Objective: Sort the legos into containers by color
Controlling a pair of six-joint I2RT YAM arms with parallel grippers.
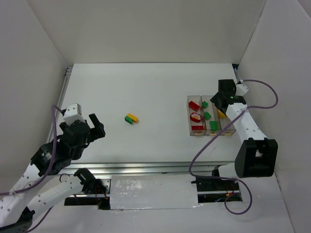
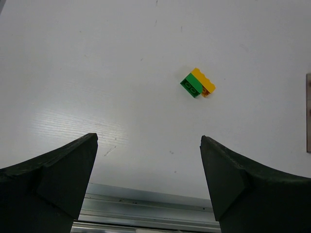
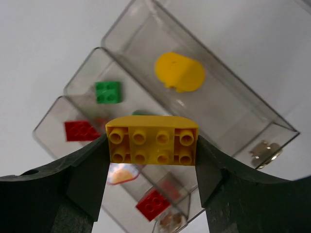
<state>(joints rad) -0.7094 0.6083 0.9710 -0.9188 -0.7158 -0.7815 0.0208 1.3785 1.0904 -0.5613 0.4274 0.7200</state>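
Three joined clear containers point(image 1: 189, 124) stand at the right. The left bin holds red legos point(image 1: 194, 105), one with a round white face point(image 1: 196, 116). The middle bin holds green legos point(image 1: 207, 115). My right gripper point(image 1: 221, 104) is shut on a yellow brick point(image 3: 152, 141) and holds it above the bins; below it the right bin point(image 3: 243, 111) holds a yellow piece point(image 3: 179, 72). A green brick point(image 2: 191, 86) and a yellow brick point(image 2: 204, 81) lie touching at mid-table point(image 1: 131, 118). My left gripper point(image 2: 148, 145) is open and empty, near the front left point(image 1: 95, 126).
White walls enclose the table on three sides. A metal rail point(image 1: 146, 167) runs along the table's front edge and shows under my left gripper point(image 2: 146, 208). The right arm's cable point(image 1: 262, 92) loops beside the bins.
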